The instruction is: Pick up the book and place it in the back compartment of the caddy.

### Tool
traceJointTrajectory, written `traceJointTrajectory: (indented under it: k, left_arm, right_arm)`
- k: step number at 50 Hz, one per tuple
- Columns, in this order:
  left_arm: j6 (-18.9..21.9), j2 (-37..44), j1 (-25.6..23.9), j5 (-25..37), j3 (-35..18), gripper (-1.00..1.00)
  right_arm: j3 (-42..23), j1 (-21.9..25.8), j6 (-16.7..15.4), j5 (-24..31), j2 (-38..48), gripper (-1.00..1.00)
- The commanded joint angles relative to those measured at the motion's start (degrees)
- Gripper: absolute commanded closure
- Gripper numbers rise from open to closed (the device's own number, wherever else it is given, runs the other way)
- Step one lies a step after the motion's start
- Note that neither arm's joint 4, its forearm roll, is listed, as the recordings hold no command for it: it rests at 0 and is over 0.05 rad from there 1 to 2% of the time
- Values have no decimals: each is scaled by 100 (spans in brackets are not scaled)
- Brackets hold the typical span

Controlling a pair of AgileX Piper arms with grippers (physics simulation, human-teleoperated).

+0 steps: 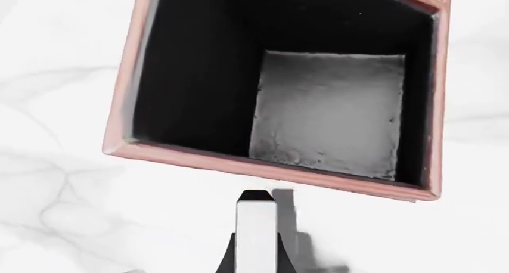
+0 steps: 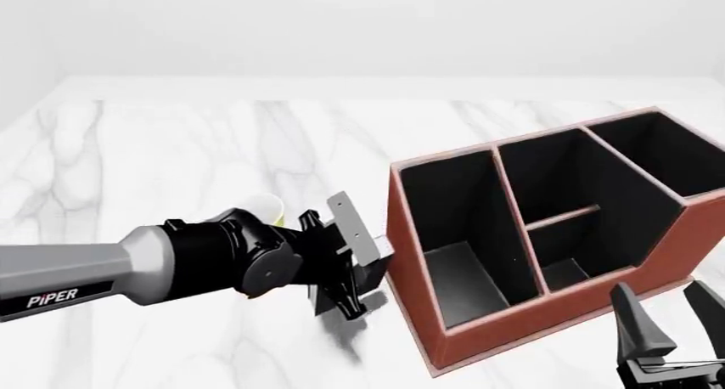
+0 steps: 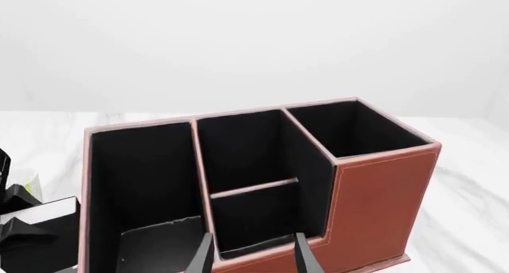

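Note:
The book (image 2: 353,229), with its black cover and white page edges, is held off the table in my left gripper (image 2: 349,274), which is shut on it just left of the caddy (image 2: 532,321). The left wrist view shows the book (image 1: 256,225) edge-on between the fingers, just outside the caddy's reddish-brown rim (image 1: 270,173), looking down into a black compartment. The back compartment (image 2: 561,272) is the long, undivided one on the left, beside the book, also seen in the right wrist view (image 3: 256,222). Near the caddy's low wall my right gripper (image 2: 666,317) stands open and empty (image 3: 253,258).
A yellow mug (image 2: 264,207) stands behind my left arm, mostly hidden. The caddy also has a small cell, a twin cell (image 2: 555,181) past the short divider, and a tall cell (image 2: 668,155) at the far right. White marble table (image 2: 170,151) lies all round.

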Motion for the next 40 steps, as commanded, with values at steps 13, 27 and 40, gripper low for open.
traceJointTrajectory:
  k: [13, 27, 40]
  left_arm:
    - [-78, -1087, -694, 1067, -235, 100]
    - [378, -1601, -654, 2519, -1181, 100]
    - [895, -1824, -699, 3680, -2408, 100]
  right_arm:
    - [0, 1, -18, 59, -74, -100]
    - [-1, 16, -30, 156, -182, -100]
    - [3, 13, -29, 192, -251, -100]
